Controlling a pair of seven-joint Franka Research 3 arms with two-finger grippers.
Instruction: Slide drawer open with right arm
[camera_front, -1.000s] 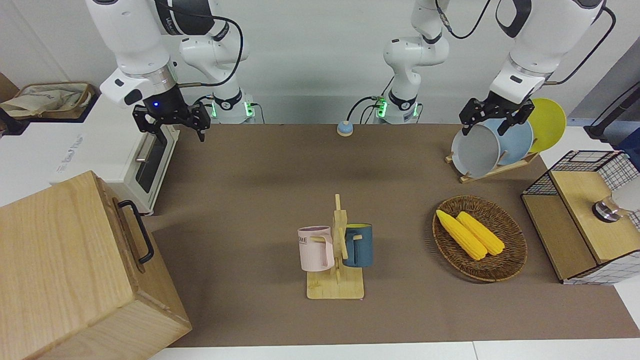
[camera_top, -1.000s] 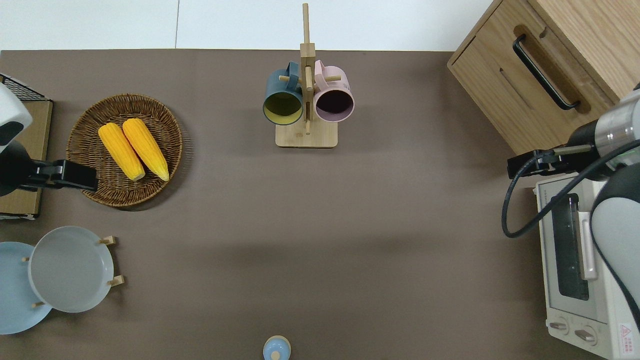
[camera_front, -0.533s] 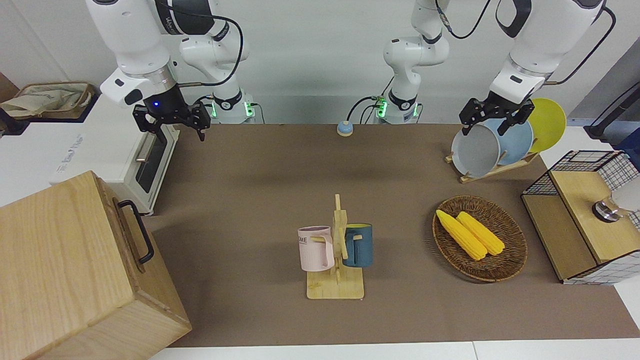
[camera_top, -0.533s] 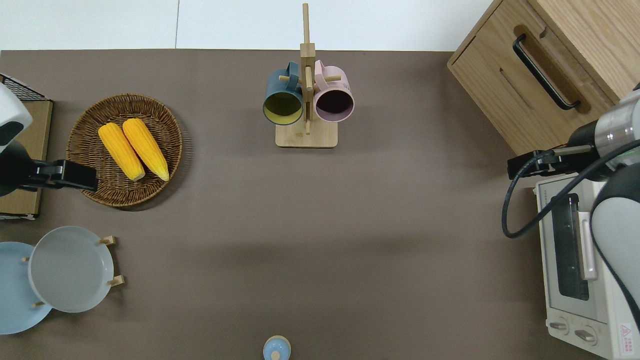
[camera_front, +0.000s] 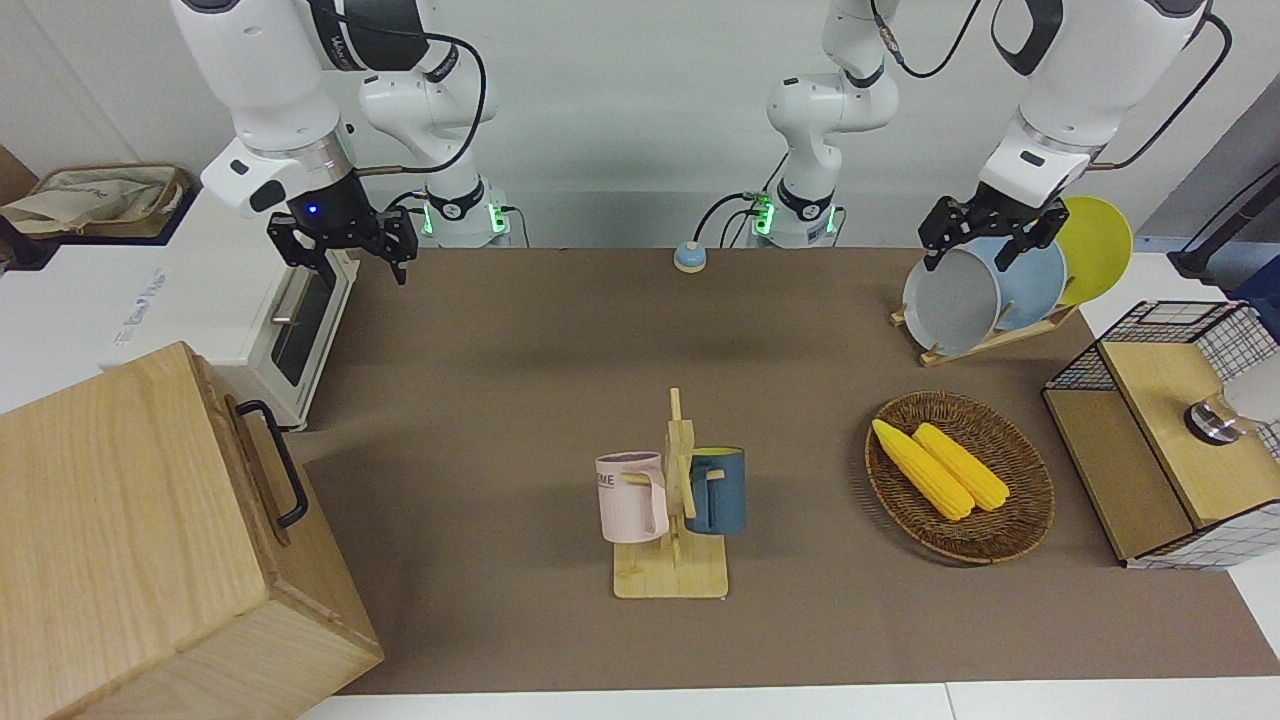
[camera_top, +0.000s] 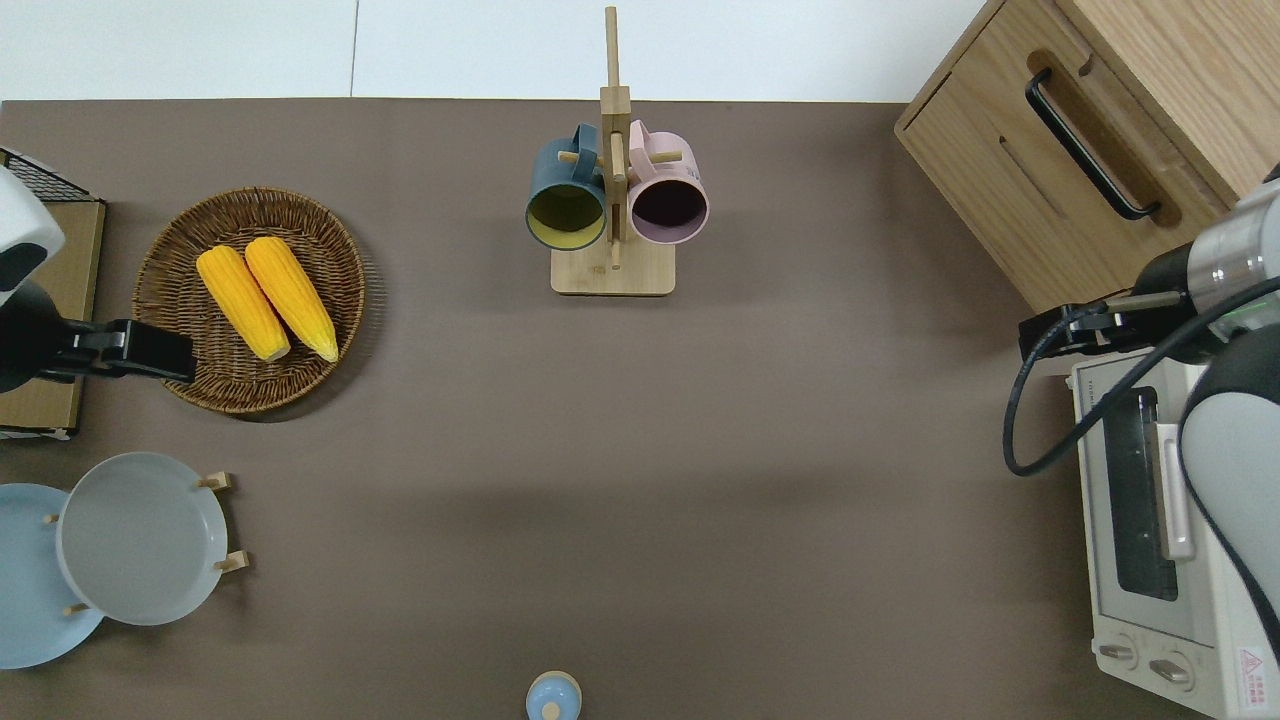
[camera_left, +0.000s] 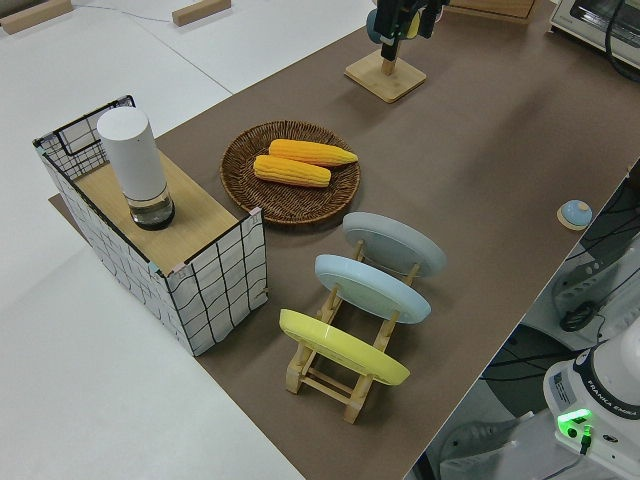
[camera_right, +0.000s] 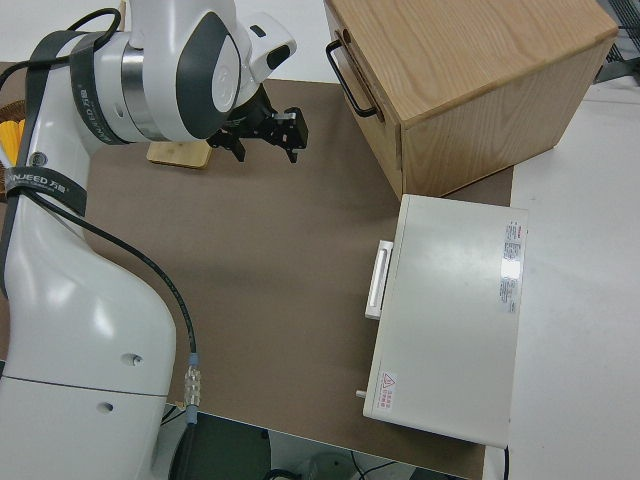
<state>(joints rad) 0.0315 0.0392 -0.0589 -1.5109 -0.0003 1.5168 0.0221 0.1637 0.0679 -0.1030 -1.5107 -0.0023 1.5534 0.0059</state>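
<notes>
The right arm (camera_front: 268, 90) reaches down from its shoulder, with the forearm almost vertical and the wrist bent a little toward the table. A small blue light shines on the wrist. The right gripper (camera_front: 348, 262) hangs in the air and points downward; its two black fingers (camera_front: 402, 262) stand apart, so the jaws are spread with nothing between them. A black cable loops from the upper arm to the wrist. From above, the gripper (camera_top: 1045, 335) shows as a dark block at the end of the silver wrist ring. The left arm (camera_front: 1070, 80) is parked, its gripper (camera_front: 985, 240) pointing down with fingers spread.
</notes>
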